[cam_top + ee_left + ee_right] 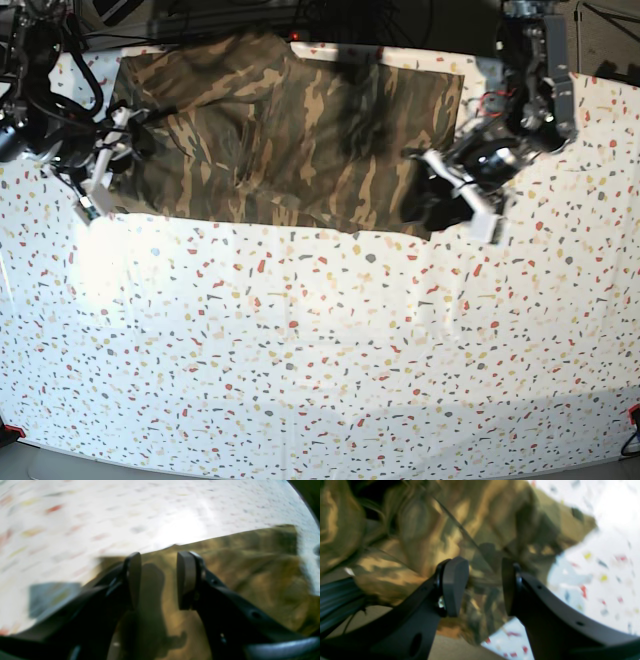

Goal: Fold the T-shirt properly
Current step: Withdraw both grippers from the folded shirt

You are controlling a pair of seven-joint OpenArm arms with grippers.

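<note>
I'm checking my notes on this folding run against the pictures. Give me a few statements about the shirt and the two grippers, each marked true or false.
1. The T-shirt lies at the far edge of the speckled table. True.
2. The left gripper is clamped shut on a sleeve. False: its jaws stand apart over the cloth, with nothing between them.
3. The right gripper is open above camouflage cloth. True.
4. The shirt is folded into a small neat square. False: it is spread wide and rumpled.
5. Both arms are at opposite side edges of the shirt. True.
</note>
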